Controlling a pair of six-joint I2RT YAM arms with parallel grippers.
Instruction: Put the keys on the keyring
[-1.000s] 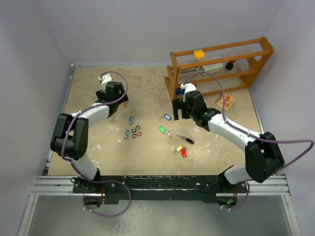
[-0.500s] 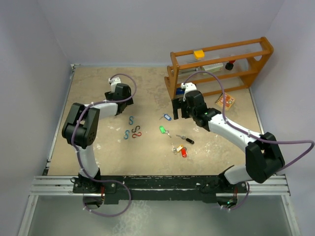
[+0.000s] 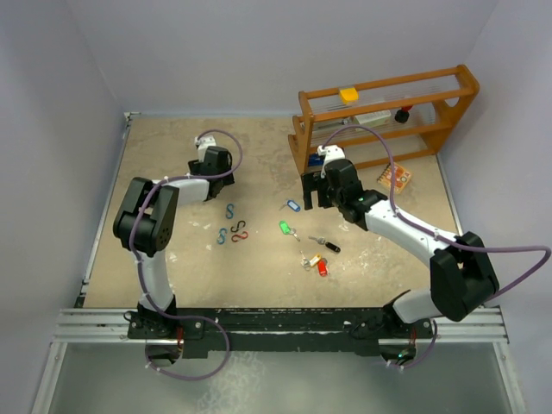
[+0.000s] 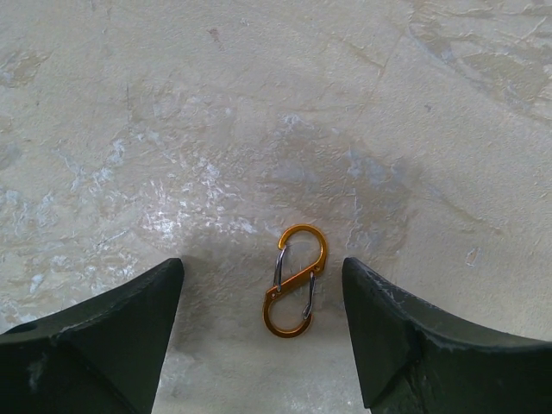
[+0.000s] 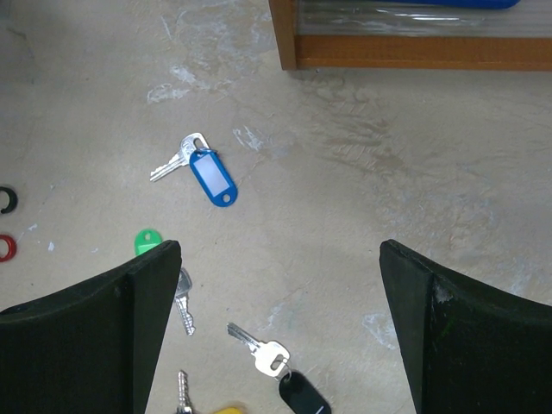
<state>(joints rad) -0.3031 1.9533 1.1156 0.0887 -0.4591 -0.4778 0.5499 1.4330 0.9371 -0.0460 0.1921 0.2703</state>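
Observation:
An orange S-shaped clip keyring [image 4: 295, 280] lies flat on the table between my left gripper's [image 4: 261, 278] open fingers, touching neither. In the top view that gripper [image 3: 215, 175] is at the back left. The keys lie mid-table: blue tag [image 3: 293, 205], green tag [image 3: 284, 228], black tag [image 3: 331, 247], and yellow [image 3: 314, 260] and red [image 3: 323, 268] together. My right gripper [image 3: 314, 193] hovers open just right of the blue one. Its wrist view shows the blue-tagged key [image 5: 211, 177], the green tag [image 5: 147, 241] by its left finger, and the black-tagged key [image 5: 289, 375] below, with nothing between its fingers [image 5: 280, 259].
More S-clips lie left of the keys: two blue [image 3: 230, 210] [image 3: 222, 235] and a black-and-red pair [image 3: 239, 230]. A wooden rack [image 3: 379, 116] stands at the back right, close behind my right gripper. An orange card [image 3: 394, 178] lies beside it.
My left arm has lowered and its gripper has shifted right over the orange clip, the fingers narrowing a little. The right arm and the keys have not moved.

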